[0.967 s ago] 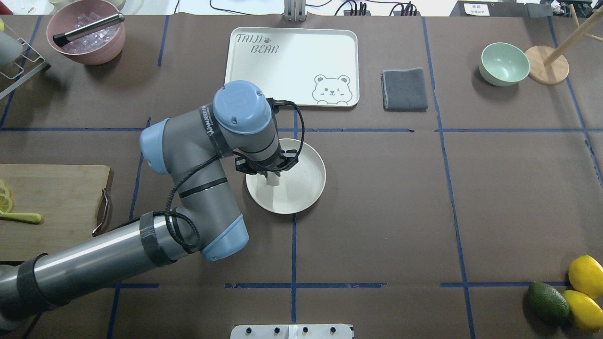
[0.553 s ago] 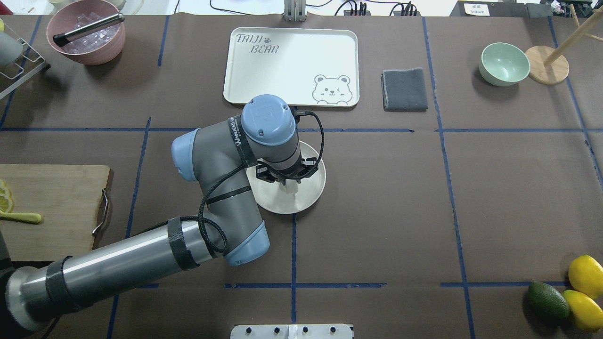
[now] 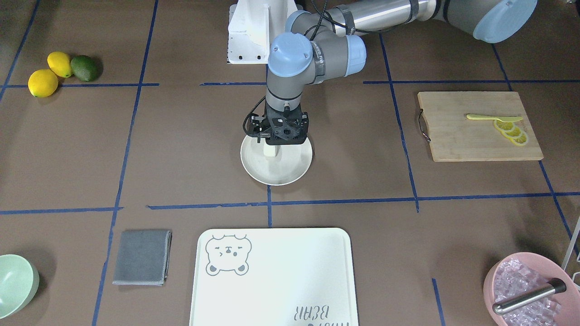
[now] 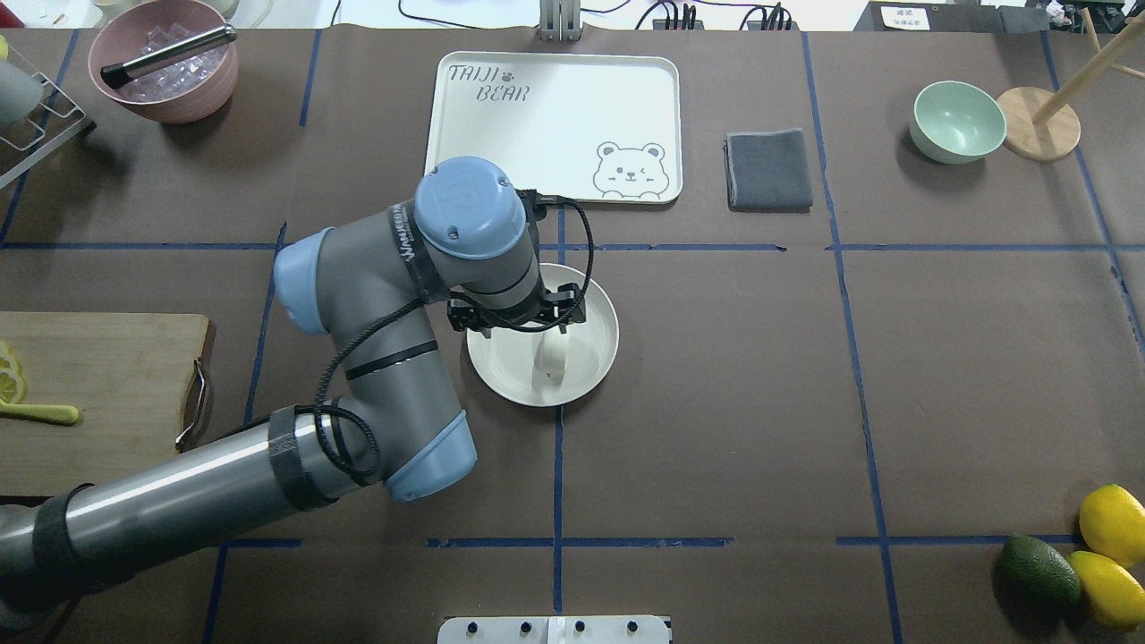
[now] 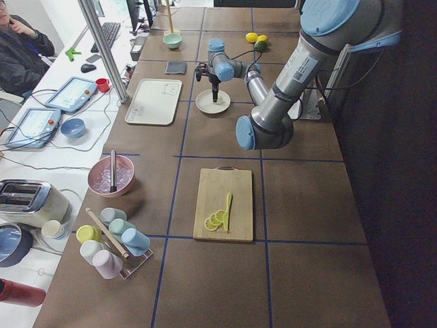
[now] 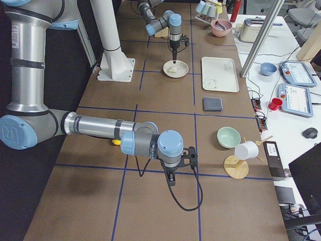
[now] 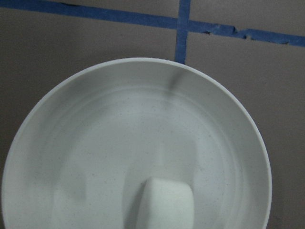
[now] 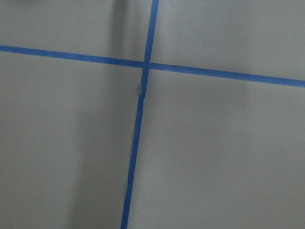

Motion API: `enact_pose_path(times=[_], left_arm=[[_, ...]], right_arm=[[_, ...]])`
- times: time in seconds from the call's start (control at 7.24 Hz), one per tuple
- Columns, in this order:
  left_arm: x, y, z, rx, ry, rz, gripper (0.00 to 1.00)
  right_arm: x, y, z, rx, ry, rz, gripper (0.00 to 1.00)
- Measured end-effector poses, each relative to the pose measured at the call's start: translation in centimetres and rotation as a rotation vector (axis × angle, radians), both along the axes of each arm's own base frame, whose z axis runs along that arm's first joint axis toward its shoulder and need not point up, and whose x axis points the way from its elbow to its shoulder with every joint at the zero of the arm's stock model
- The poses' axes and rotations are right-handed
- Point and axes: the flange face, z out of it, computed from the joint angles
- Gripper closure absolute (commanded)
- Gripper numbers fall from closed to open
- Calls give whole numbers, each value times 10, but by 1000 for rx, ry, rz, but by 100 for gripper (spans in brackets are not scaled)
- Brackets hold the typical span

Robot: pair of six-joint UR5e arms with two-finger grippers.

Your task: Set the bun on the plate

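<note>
The bun (image 4: pixel 553 358), a small white lump, lies free on the round cream plate (image 4: pixel 595 353) at mid-table. The front-facing view shows the bun (image 3: pixel 270 152) on the plate (image 3: pixel 290 174), just off to one side below my left gripper (image 3: pixel 281 136). My left gripper (image 4: pixel 517 324) hangs over the plate's left part, open and holding nothing. Its wrist view shows the bun (image 7: pixel 164 202) low on the plate (image 7: pixel 57 157), with no fingers in sight. My right gripper (image 6: pixel 173 178) appears only in the exterior right view, above bare table; it is empty, but I cannot tell whether it is open or closed.
Beyond the plate lies a white bear tray (image 4: pixel 555 125), then a grey cloth (image 4: pixel 769 170) and a pale green bowl (image 4: pixel 957 121). A pink bowl of ice (image 4: pixel 165 63) stands far left. A cutting board (image 4: pixel 98 394) lies left. Lemons and an avocado (image 4: pixel 1038 574) are near right.
My left arm swung right over the plate with the bun in its gripper, then let go and drew back left. The bun was set down on the plate, now clear of the gripper.
</note>
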Motion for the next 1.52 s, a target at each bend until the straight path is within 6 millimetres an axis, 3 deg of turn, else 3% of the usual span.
enact_pose_path(times=[0.28, 0.69, 0.97, 1.11, 1.24, 1.52], left_arm=[[-125, -4, 57, 108, -80, 120, 0], [-349, -34, 196, 221, -188, 252, 0], [-483, -42, 287, 190, -223, 233, 0], [-532, -35, 332, 162, -181, 235, 0], [-567, -20, 375, 122, -119, 228, 0], [-595, 5, 430, 37, -70, 197, 0]], right_arm=[[0, 0, 0, 2, 1, -1, 0], [0, 0, -1, 4, 2, 0, 0], [0, -1, -3, 4, 1, 2, 0], [0, -2, -4, 2, 1, 6, 0], [0, -2, -4, 0, 1, 9, 0], [-1, -3, -5, -1, 1, 10, 0]])
